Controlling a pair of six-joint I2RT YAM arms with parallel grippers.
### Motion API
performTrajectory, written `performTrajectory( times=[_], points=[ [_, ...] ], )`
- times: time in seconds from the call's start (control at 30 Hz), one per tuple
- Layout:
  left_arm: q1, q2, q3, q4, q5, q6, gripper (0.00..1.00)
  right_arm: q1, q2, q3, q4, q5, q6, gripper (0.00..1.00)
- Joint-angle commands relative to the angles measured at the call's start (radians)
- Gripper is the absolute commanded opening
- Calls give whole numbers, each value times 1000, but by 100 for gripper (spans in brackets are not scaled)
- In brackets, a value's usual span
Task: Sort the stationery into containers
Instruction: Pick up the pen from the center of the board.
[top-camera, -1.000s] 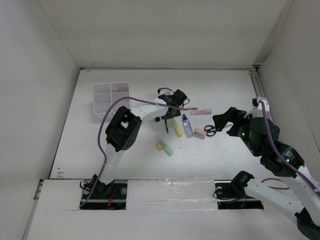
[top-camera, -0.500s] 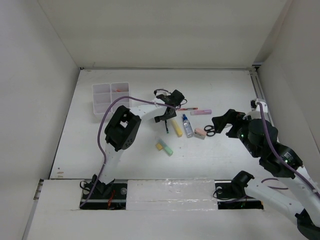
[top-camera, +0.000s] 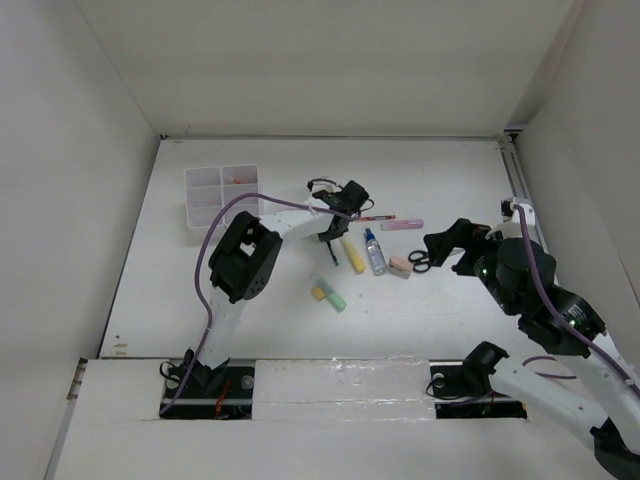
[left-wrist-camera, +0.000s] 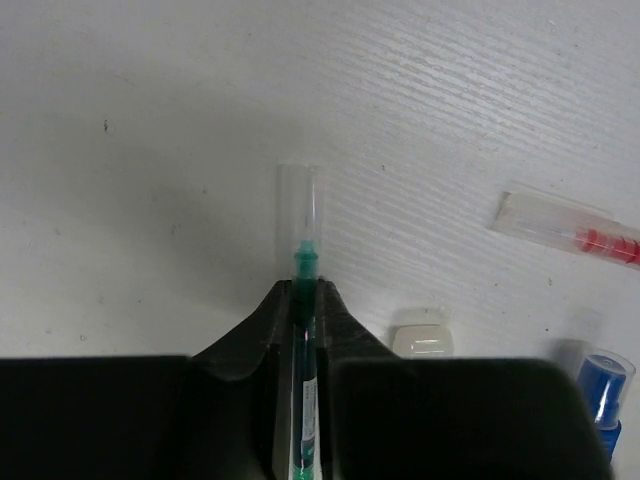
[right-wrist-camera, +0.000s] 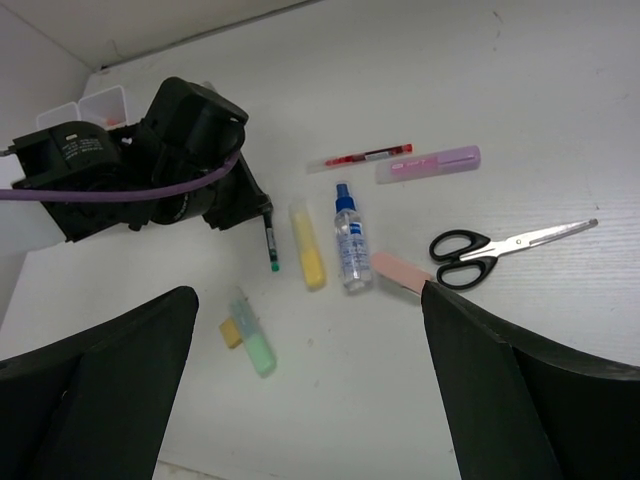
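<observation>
Left claw (left-wrist-camera: 303, 300): pinching the green pen (left-wrist-camera: 304, 262), capped tip sticking out ahead.
Grip risk: the thin barrel could swivel or slip.
Just beside tip: yellow highlighter (top-camera: 352, 254), easily nudged.
Well apart: organiser tray (top-camera: 187, 200); the pen may overhang.
Right claw (right-wrist-camera: 310, 390): spread, empty.

The table (left-wrist-camera: 150, 110) looks matt white, with fine ridges. The pen (left-wrist-camera: 298, 200) has a clear, glossy plastic cap. The scissors (right-wrist-camera: 505, 242) have shiny metal blades and black plastic handles.
</observation>
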Motion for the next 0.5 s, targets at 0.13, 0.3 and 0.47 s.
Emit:
performTrajectory(
  times=[0.13,0.3,0.47],
  points=[
    [32,28,-120,-11,51,-18,0,9,-23,6,44,-8,-15,100],
    [32,-82,-162,93,39,86,0,9,-23,6,53,-17,-24,100],
    [32,-265,-139,104,-77,132,0,9,-33,-5,81,-40,-24,100]
  ],
)
